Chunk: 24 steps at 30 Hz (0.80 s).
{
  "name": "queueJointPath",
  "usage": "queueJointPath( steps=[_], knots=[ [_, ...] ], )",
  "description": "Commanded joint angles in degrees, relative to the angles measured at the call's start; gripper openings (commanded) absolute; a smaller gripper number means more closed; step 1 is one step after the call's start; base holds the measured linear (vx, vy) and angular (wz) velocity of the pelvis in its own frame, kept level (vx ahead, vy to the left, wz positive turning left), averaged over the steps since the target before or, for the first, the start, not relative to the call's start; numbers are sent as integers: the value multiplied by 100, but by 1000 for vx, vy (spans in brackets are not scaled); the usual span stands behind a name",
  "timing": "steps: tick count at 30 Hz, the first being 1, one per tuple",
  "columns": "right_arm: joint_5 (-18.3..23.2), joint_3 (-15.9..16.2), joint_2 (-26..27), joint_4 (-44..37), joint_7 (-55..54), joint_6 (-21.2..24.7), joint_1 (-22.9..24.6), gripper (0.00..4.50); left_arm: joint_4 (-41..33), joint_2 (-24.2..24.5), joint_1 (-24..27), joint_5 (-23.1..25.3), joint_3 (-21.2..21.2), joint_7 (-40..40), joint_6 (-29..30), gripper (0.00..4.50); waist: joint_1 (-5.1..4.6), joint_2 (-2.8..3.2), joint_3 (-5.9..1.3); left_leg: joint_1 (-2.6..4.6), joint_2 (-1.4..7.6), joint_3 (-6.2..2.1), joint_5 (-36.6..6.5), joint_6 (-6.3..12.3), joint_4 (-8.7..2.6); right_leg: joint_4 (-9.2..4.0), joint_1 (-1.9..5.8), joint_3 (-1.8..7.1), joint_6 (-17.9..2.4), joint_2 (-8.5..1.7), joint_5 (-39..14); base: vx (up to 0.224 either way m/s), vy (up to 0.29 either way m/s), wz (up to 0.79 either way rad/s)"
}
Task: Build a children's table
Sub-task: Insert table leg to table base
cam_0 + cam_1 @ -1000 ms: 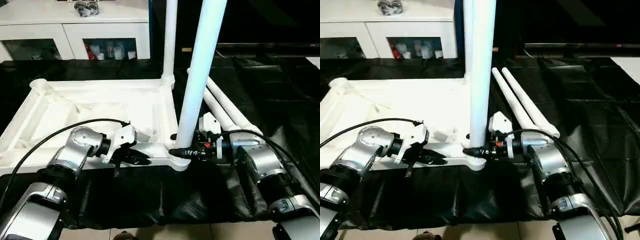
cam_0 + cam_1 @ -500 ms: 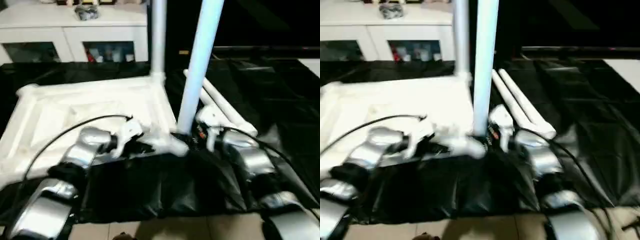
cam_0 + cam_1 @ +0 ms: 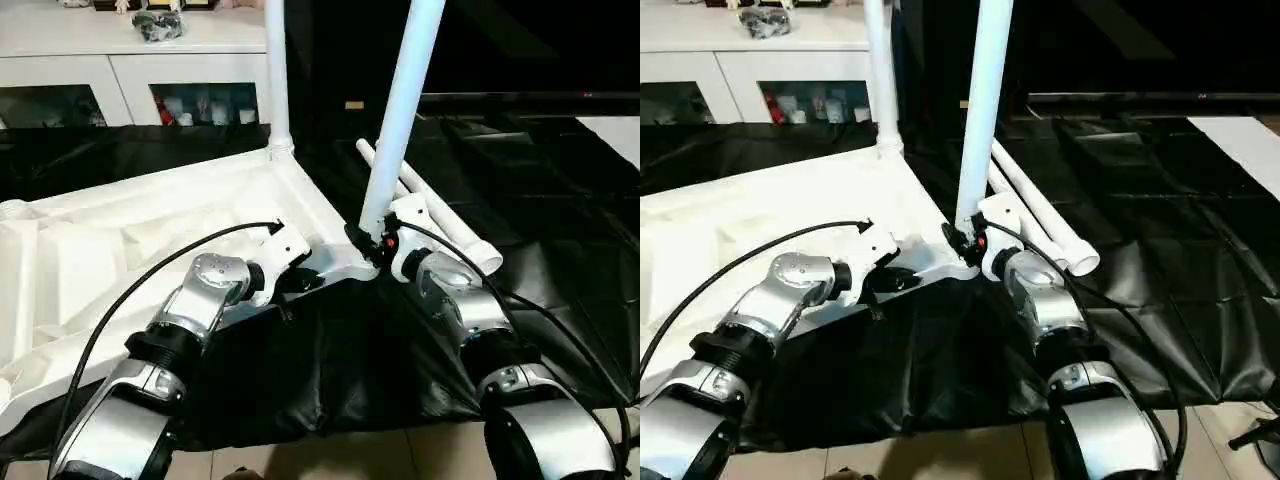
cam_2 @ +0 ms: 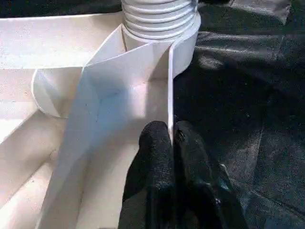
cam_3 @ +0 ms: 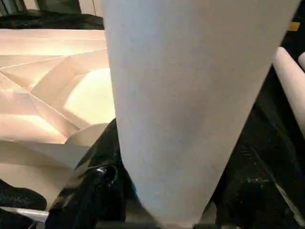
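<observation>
Seating the second leg (image 3: 400, 110) in the near corner socket (image 3: 365, 262) is judged the step in hand: in the left eye view the inverted tabletop (image 3: 130, 240) lies ribs-up on the black cloth (image 3: 330, 350), one leg (image 3: 276, 70) stands upright at the far corner, and two spare legs (image 3: 440, 215) lie on the cloth just beside the right arm. In the right eye view the right gripper (image 3: 965, 240) is seen clasped round the base of the leaning leg. In the left wrist view, what the head views leave unclear is resolved: the left gripper (image 4: 171, 143) is pressed together on the thin rim wall (image 4: 169, 86), below the threaded leg end (image 4: 159, 19). In the right wrist view the tube is seen close, a black finger (image 5: 95, 176) against it. Next, the leg is probably to be straightened and turned home while the rim is held.
</observation>
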Motion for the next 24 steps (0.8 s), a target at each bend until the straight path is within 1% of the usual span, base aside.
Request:
queueJointPath(
  steps=[1, 6, 7, 8, 12, 13, 14, 15, 17, 19, 20, 21, 22, 23, 24],
  knots=[
    [-44, 207, 239, 615, 147, 382, 279, 196, -295, -125, -21, -30, -49, 86, -18, 0, -1, 43, -254, 113, 117, -72, -2787, -146, -442, -555, 111, 193, -816, -304, -2526, 0, 0, 0],
    [-180, 249, 218, 684, 207, 390, 228, 196, -402, -68, 50, -13, -41, 43, 30, 0, -13, 44, -253, 112, 127, -77, -2818, -166, -454, -550, 103, 196, -804, -295, -2525, 0, 0, 0],
    [-222, 277, 195, 700, 293, 338, 218, 196, -418, -53, 65, -10, -40, 32, 27, 0, -17, 24, -251, 112, 126, -74, -2821, -163, -454, -552, 101, 196, -801, -291, -2526, 0, 0, 0],
    [-273, 321, 162, 686, 355, 215, 216, 196, -414, -30, 73, 3, -48, 25, -1, 0, -16, 16, -249, 112, 124, -71, -2824, -151, -452, -555, 99, 197, -791, -297, -2568, 0, 0, 0],
    [-251, 305, 159, 667, 397, 168, 209, 196, -400, -8, 77, 17, -57, 15, -33, 0, -11, 24, -249, 108, 127, -73, -2786, -142, -456, -556, 98, 202, -777, -302, -2581, 0, 0, 0],
    [-206, 287, 154, 624, 528, 100, 206, 196, -416, 12, 94, 35, -69, 20, -50, 0, -11, 6, -251, 109, 130, -72, -2774, -132, -454, -553, 98, 202, -778, -305, -2583, 0, 0, 0],
    [-206, 287, 154, 624, 528, 100, 206, 196, -416, 12, 94, 35, -69, 20, -50, 0, -8, 13, -253, 110, 131, -71, -2763, -129, -454, -553, 98, 204, -780, -306, -2570, 0, 0, 0],
    [-192, 278, 151, 606, 586, 71, 203, 231, -429, 22, 103, 41, -73, 23, -54, 0, -11, 13, -246, 110, 130, -68, -2773, -126, -455, -558, 90, 204, -780, -301, -2580, 0, 0, 0],
    [-193, 244, 125, 571, 660, -30, 193, 268, -468, 42, 127, 49, -77, 26, -53, 0, -10, 10, -254, 98, 133, -65, -2710, -111, -456, -546, 106, 209, -804, -303, -2487, 0, 0, 0],
    [-168, 209, 116, 568, 712, -54, 190, 275, -475, 46, 130, 49, -76, 23, -55, 0, -6, 11, -262, 90, 135, -57, -2609, -98, -453, -534, 113, 213, -851, -302, -2355, 0, 0, 0],
    [-168, 205, 116, 571, 716, -57, 189, 285, -476, 46, 131, 49, -76, 23, -55, 0, -4, 8, -264, 78, 131, -50, -2550, -81, -452, -524, 124, 212, -873, -295, -2259, 0, 0, 0],
    [-167, 192, 116, 579, 730, -66, 186, 299, -479, 47, 132, 49, -76, 23, -54, 0, -1, 6, -266, 82, 132, -47, -2524, -76, -450, -520, 122, 214, -883, -292, -2229, 0, 0, 0],
    [-154, 178, 99, 558, 787, -86, 187, 311, -492, 61, 141, 42, -74, 0, -70, 0, -13, -71, -261, 72, 132, -35, -2493, -46, -450, -526, 127, 212, -881, -288, -2247, 0, 0, 0],
    [-154, 178, 99, 558, 787, -86, 187, 316, -492, 61, 141, 42, -74, 0, -70, 0, 3, -44, -266, 76, 132, -46, -2468, -40, -446, -509, 132, 210, -885, -303, -2284, 0, 0, 0],
    [-148, 168, 86, 545, 828, -106, 187, 331, -503, 73, 149, 36, -73, -16, -82, 0, 1, -23, -258, 83, 136, -39, -2478, -36, -446, -529, 115, 215, -868, -305, -2354, 0, 0, 0]
  ],
)
